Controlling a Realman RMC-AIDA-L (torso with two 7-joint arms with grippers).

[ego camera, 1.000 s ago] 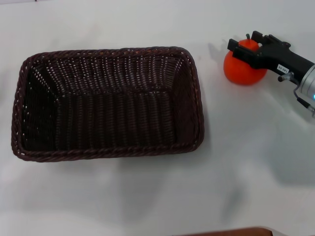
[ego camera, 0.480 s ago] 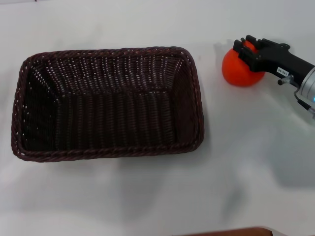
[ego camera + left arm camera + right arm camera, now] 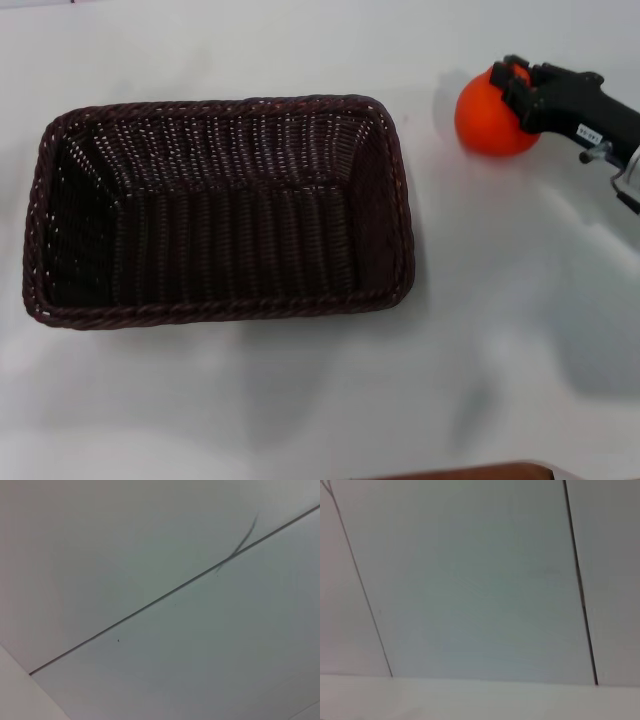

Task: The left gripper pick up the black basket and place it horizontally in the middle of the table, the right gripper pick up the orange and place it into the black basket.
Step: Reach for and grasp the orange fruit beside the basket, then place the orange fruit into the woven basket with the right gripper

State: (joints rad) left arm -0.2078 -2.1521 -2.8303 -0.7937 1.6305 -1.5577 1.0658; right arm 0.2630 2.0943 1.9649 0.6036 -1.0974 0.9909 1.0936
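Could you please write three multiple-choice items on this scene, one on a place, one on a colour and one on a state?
1. Where is the orange relative to the basket?
A. inside it
B. outside it, to its right and farther back
C. in front of it

2. What colour is the table?
A. white
B. green
C. brown

3. What is the state of the right gripper?
A. open above the basket
B. shut on the orange
C. open, resting flat on the table

Answers: 1 B, the head view shows the orange clear of the basket's rim at the far right; 2 A, the bare surface is white; 3 B, its black fingers clamp the top of the orange.
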